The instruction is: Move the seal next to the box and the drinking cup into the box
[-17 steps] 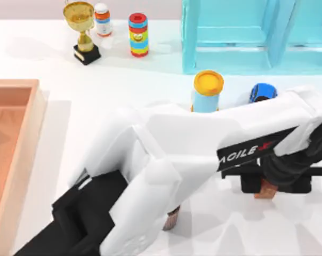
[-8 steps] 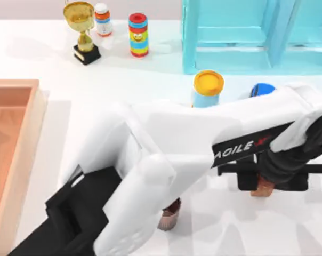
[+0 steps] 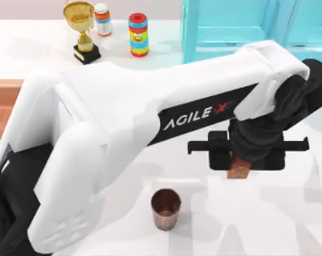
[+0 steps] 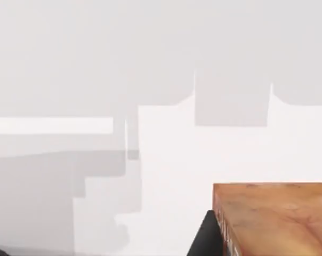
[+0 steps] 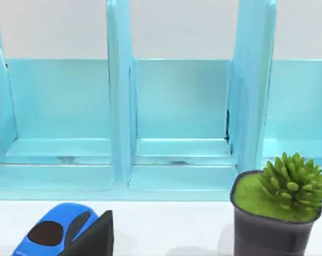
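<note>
The seal (image 3: 238,172) looks like polished mottled stone or varnished wood, smooth with a slight sheen. The cup (image 3: 166,208) has a ribbed, faintly glossy brown surface. The box (image 3: 5,90) shows pale matt wood. The arm's shell (image 3: 123,106) is smooth white plastic, and the table (image 3: 278,218) is plain matt white.

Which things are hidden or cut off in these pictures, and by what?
- Box: top view, mostly hidden by the left arm.
- Seal: top view, upper part hidden by the left gripper; left wrist view, cut by the edge.
- Blue toy car: right wrist view, partly behind a dark finger.
- Right gripper: cannot tell.
</note>
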